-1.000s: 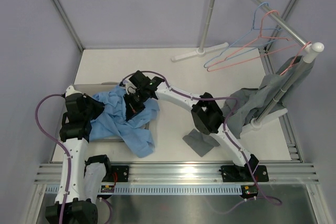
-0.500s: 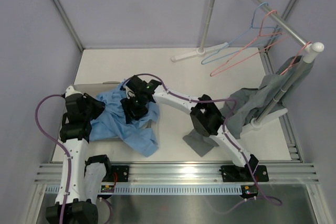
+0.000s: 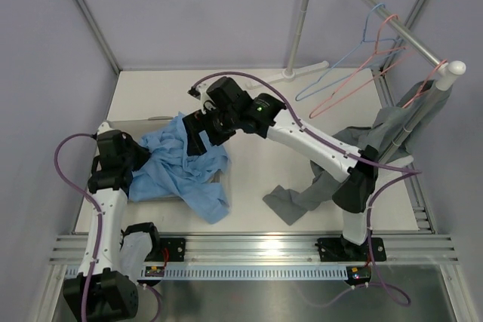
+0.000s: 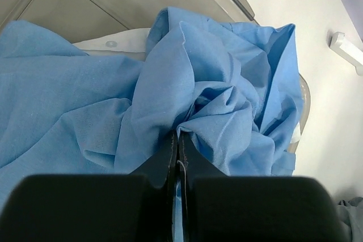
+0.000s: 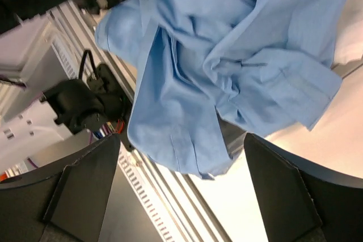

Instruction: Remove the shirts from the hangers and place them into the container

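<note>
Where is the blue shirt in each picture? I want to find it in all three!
Top view: the blue shirt lies left of middle, crumpled.
Left wrist view: the blue shirt fills most of the picture, over the container, pinched by the left hand.
Right wrist view: the blue shirt spreads across the top and middle.
Shared landmark: the white table beside it.

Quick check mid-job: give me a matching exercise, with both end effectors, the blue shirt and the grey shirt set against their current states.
1. left end effector
2. right end effector
3. light blue shirt
4. grey shirt

A. open, over the light blue shirt
B. draped by the rack, end on the table
C. shut on the light blue shirt
D. heaped in the container, spilling over its rim

Pairs: 1-C, 2-A, 3-D, 4-B
</note>
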Robot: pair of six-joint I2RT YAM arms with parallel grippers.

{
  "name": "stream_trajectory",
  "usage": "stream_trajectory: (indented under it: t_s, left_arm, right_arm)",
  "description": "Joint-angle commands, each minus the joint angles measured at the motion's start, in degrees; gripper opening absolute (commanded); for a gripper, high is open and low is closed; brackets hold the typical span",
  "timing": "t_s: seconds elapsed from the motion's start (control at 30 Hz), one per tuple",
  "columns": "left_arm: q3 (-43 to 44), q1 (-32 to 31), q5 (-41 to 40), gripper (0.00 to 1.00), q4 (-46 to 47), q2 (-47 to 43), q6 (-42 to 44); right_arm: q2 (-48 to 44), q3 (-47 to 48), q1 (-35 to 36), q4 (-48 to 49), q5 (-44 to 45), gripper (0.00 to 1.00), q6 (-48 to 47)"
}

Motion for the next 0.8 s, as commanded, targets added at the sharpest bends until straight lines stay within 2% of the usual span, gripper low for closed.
stream_trajectory:
  t_s: [0.0, 0.17, 0.27, 0.37, 0.57, 0.77]
  left_arm:
    - [-0.5, 0.4, 0.4, 0.0, 2.6, 1.8, -0.3]
    - [-0.1, 0.5, 1.1, 0.0, 3.0, 3.4, -0.3]
    - [0.1, 0.6, 1.4, 0.0, 2.7, 3.0, 0.0]
    - [0.4, 0.6, 1.1, 0.0, 2.2, 2.4, 0.4]
    - [1.3, 0.6, 1.7, 0.0, 1.2, 1.9, 0.9]
    - [0.9, 0.6, 2.7, 0.01, 0.5, -0.2, 0.7]
  right_arm:
    - [-0.8, -7.0, 3.4, -0.1, 0.6, 0.99, -3.4]
    - [0.1, -11.1, 11.8, 0.3, 6.5, 0.98, -4.4]
    - [1.0, -12.7, 14.2, 1.1, 11.7, 0.97, -3.6]
    - [-0.1, -15.5, 15.3, 4.8, 12.7, 0.95, -2.3]
    - [-0.2, -16.9, 15.7, 6.4, 14.3, 0.88, -0.9]
    - [3.9, -14.8, 15.6, 6.5, 15.7, 0.82, -1.6]
